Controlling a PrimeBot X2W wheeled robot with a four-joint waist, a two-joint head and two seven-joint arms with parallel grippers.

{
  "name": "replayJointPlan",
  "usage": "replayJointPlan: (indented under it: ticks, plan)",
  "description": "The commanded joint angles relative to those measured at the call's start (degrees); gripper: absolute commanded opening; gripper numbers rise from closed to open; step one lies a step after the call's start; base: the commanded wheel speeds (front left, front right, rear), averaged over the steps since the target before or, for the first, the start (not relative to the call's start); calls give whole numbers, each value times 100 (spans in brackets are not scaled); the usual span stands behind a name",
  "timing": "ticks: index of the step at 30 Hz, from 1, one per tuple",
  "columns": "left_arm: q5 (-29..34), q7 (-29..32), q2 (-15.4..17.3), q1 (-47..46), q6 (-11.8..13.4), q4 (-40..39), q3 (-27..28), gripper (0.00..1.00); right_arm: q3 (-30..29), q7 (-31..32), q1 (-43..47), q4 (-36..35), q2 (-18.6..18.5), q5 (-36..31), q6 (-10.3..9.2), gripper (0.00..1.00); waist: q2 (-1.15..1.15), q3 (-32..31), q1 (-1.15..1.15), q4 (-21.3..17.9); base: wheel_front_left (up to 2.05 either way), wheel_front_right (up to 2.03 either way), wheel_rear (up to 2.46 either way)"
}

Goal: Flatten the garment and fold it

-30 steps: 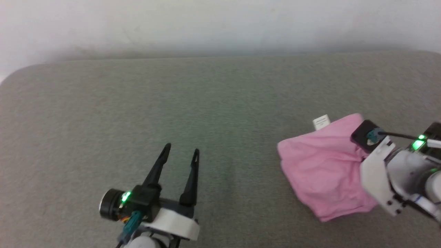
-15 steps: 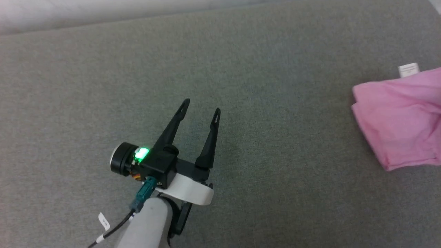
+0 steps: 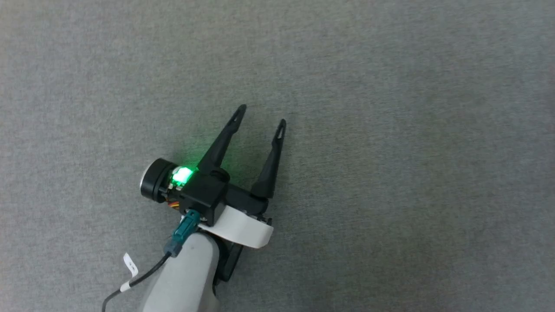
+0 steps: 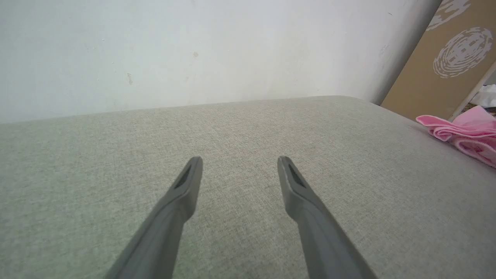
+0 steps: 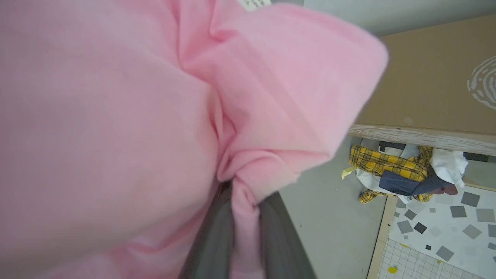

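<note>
The garment (image 5: 116, 116) is light pink thin fabric, bunched close in front of the right wrist camera, with a bit of white label (image 5: 254, 4) at the top edge. My right gripper (image 5: 244, 201) is shut on a pinched fold of it, the dark fingers (image 5: 217, 240) pressing the cloth from both sides. In the left wrist view the garment (image 4: 465, 133) lies folded at the far right of the grey cushion. My left gripper (image 3: 261, 116) hovers over bare grey fabric with its two fingers spread and nothing between them, the same open left gripper (image 4: 238, 164) showing in its wrist view.
The grey upholstered surface (image 3: 390, 130) spreads all around the left gripper. A pale wall (image 4: 193, 50) stands behind it and a brown board (image 4: 445, 69) leans at its far right. Beyond the cushion, a heap of clothes (image 5: 403, 174) lies on a patterned floor.
The head camera has tilted down and swung left, so the wall, the garment and the right arm have left its picture. The left gripper stays open.
</note>
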Motion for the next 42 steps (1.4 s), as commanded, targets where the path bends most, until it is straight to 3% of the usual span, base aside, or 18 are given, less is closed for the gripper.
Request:
replayJointPlan:
  ticks: [1, 3, 4, 5, 15, 24, 34, 42]
  plan:
    - [51, -27, 5, -60, -31, 20, 16, 100, -114, -111, -101, 113, 70, -116, -13, 0, 0, 165, -1, 151, 0, 0, 0]
    - [48, -27, 5, -66, -37, 34, 20, 100, -227, -222, -167, 273, 127, -209, -13, 0, 0, 153, -1, 178, 0, 0, 0]
    - [42, -27, 4, -62, -33, 42, 25, 100, -267, -286, -200, 327, 153, -260, -13, 35, 0, 128, -1, 186, 0, 0, 0]
    - [33, -27, 4, -54, -24, 45, 34, 100, -308, -334, -230, 371, 183, -313, -13, 100, 0, 92, -1, 186, 0, 0, 0]
    - [-31, -27, 2, 181, 48, 144, 115, 100, -575, -522, -427, 427, 375, -526, -13, 100, 0, -631, -1, 130, 0, 0, 0]
    - [-176, -27, 7, 910, 173, 101, 555, 100, -668, -904, -490, -366, 824, -418, -13, 100, 0, -1859, -1, 143, 0, 0, 0]
    - [-353, -27, 36, 1497, 230, -153, 1336, 100, -519, -1485, -31, -2027, 1767, -187, -13, 100, 0, -2657, -1, 361, 0, 0, 0]
    - [-436, -27, 22, 1713, 262, -183, 1680, 100, -848, -1967, 866, -3019, 2916, -181, -13, 100, 0, -2898, -1, 592, 0, 0, 0]
